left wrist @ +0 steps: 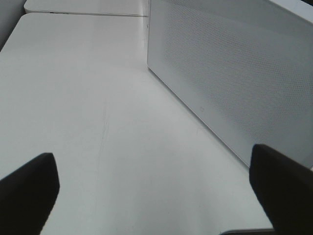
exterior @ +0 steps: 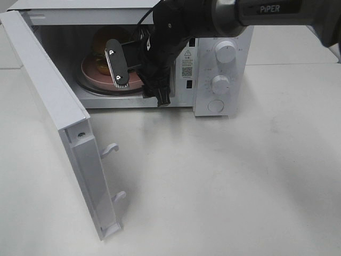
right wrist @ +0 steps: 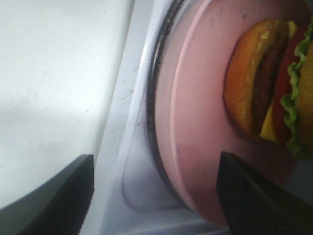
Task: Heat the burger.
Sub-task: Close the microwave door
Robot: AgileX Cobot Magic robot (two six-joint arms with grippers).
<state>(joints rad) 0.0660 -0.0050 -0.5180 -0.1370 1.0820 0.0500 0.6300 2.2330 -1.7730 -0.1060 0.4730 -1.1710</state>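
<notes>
Nearest the camera lay the bare white table (exterior: 213,176), and over it at the left swung the microwave door (exterior: 42,80), wide open, with two white latch hooks (exterior: 109,149) sticking out of its edge. The left jaws, seen only from their own wrist camera, hung spread wide above the table with nothing between them, next to a white, finely dotted panel (left wrist: 230,73); whether that was the door or a side wall, I could not tell. Behind the door stood the microwave (exterior: 234,96), with two round knobs (exterior: 225,52) and a round button (exterior: 215,105) on its front panel. The right arm (exterior: 176,26) reached down into the open cavity. The right jaws stood spread apart at the near rim of the pink plate (right wrist: 200,122), pinching nothing, with the plate's edge and the glass turntable (right wrist: 151,122) showing between them. The plate sat on that turntable. Farther in, the burger (right wrist: 264,83) rested on the plate, inside the microwave and clear of the jaws, its golden bun, green lettuce and yellow cheese in view.
</notes>
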